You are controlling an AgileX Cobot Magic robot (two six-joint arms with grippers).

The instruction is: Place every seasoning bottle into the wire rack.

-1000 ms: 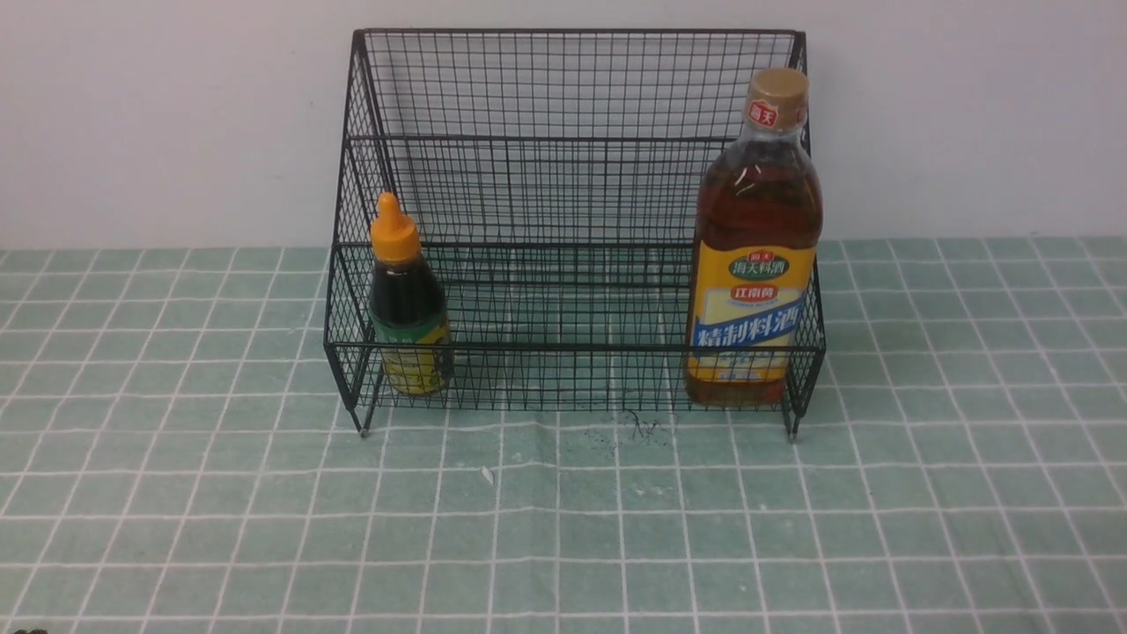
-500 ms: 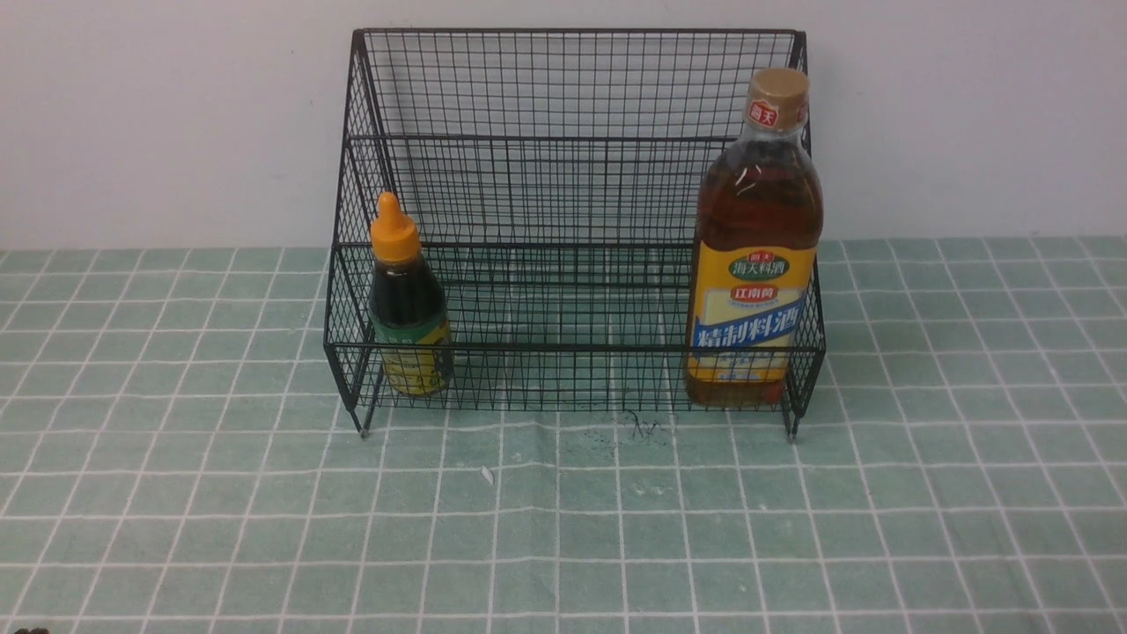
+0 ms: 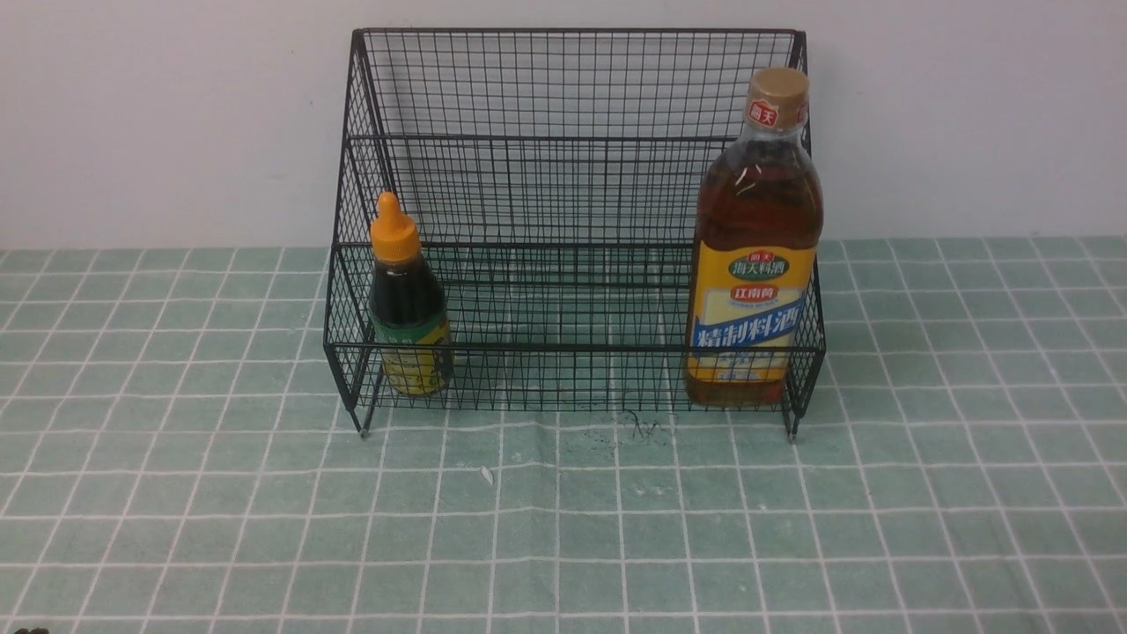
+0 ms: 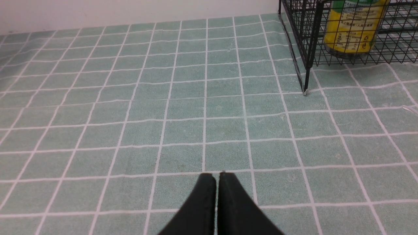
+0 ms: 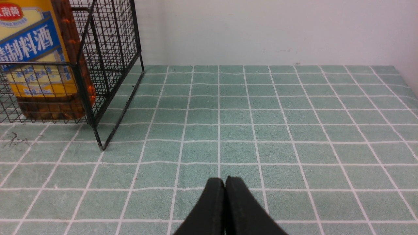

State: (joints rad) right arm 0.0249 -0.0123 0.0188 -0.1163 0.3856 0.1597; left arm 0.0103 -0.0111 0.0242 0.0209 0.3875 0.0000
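The black wire rack [image 3: 572,189] stands at the back of the table against the wall. The small dark bottle [image 3: 405,304] with an orange nozzle cap stands upright in the lower tier's left end; its yellow label shows in the left wrist view [image 4: 351,29]. The tall amber bottle [image 3: 755,255] with a tan cap stands upright in the lower tier's right end, also in the right wrist view [image 5: 39,65]. My left gripper [image 4: 217,174] is shut and empty over the cloth, left of the rack. My right gripper [image 5: 225,179] is shut and empty, right of the rack. Neither gripper shows in the front view.
A green cloth with a white grid [image 3: 563,528] covers the table. A white wall [image 3: 158,123] rises just behind the rack. A small dark scuff [image 3: 638,429] and a white fleck [image 3: 486,475] lie on the cloth in front of the rack.
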